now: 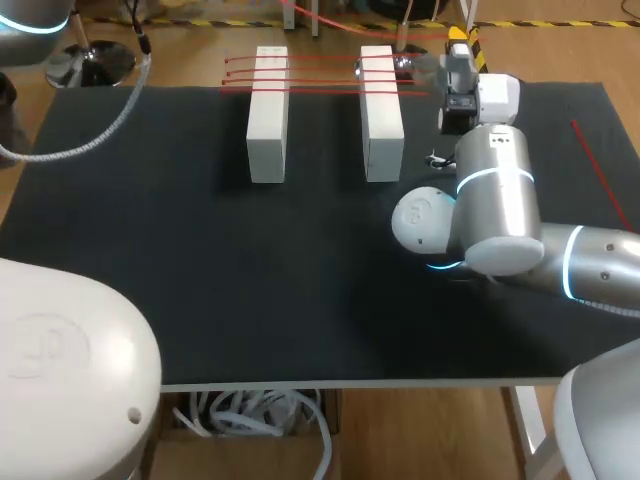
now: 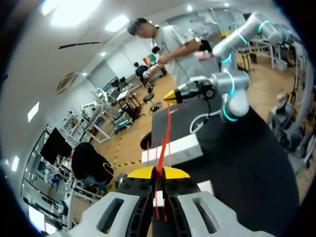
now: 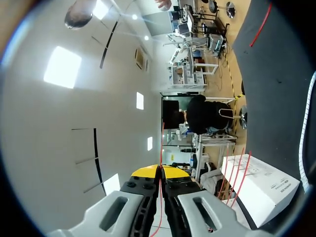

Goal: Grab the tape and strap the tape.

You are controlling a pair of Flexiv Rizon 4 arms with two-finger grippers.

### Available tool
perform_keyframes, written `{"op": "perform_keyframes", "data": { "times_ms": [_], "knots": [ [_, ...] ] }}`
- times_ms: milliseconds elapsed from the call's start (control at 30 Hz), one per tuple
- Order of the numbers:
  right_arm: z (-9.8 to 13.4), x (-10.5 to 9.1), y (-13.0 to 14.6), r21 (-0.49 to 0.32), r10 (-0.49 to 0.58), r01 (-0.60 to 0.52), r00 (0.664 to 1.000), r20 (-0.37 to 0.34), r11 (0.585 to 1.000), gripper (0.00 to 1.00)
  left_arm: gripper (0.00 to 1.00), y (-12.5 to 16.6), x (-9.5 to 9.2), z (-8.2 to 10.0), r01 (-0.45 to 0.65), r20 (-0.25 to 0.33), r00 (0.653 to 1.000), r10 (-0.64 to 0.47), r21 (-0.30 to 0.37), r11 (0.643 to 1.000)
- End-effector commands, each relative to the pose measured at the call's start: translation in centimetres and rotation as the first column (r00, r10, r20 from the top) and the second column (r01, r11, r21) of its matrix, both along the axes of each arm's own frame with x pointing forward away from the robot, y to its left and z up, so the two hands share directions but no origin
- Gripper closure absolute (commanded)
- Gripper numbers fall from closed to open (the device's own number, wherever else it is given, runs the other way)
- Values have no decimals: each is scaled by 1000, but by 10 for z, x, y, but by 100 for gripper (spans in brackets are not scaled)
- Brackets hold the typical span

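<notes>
Head view: the tape (image 1: 320, 75) is showing as several thin, bright red strands running side by side across the tops of two white blocks (image 1: 268, 115) on the black counter (image 1: 250, 280). Our right pincer (image 1: 457, 40) is sitting just past the right-hand block at the far edge, and from here we cannot tell how its fingers are standing. A loose red strip (image 1: 600, 170) is lying well apart on the counter's right side. Left wrist view: our left pincer (image 2: 157, 172) is clamping one strand of the tape (image 2: 166, 128) between yellow tips that are standing together. The strand is rising ahead over the blocks toward the right pincer (image 2: 172, 95). Right wrist view: the right pincer (image 3: 160, 172) is likewise pinching a hair-thin strand (image 3: 162, 143), tips together, while further strands are crossing the white block (image 3: 256, 187) just beside it. We are judging the tape to be very light, narrow and limp. It looks apt to sag or twist when slack and to slide out from between smooth pads. The best hold is probably near a strand's end, flat faces between the pads. Tension should be gentle, since a hard pull could drag the blocks.
</notes>
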State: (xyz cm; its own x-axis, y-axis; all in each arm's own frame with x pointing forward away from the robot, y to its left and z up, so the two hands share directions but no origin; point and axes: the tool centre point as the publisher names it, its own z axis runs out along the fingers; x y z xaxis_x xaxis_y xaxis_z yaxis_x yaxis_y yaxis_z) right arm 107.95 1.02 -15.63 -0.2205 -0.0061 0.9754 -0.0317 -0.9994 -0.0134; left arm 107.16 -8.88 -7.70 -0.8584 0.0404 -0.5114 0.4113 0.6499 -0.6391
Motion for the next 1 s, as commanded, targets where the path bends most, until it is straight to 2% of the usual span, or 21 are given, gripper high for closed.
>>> {"op": "perform_keyframes", "data": {
  "times_ms": [33, 900, 933, 1000],
  "knots": [
    [-1, 2, -3, -1, 8, -8, 1000, 6, 1000, 100, 100, -1, -1, 6, -137, 165, 984, 70, 443, 886],
    [-1, 2, -3, -1, 8, -8, 1000, 6, 1000, 100, 100, -1, -1, 6, -137, 165, 984, 70, 443, 886],
    [-1, 2, -3, -1, 8, -8, 1000, 6, 1000, 100, 100, -1, -1, 9, -103, 169, 985, 24, 481, 871],
    [-1, 2, -3, -1, 8, -8, 1000, 6, 1000, 100, 100, -1, -3, 14, -31, 140, 988, -62, 579, 815]
  ]
}}
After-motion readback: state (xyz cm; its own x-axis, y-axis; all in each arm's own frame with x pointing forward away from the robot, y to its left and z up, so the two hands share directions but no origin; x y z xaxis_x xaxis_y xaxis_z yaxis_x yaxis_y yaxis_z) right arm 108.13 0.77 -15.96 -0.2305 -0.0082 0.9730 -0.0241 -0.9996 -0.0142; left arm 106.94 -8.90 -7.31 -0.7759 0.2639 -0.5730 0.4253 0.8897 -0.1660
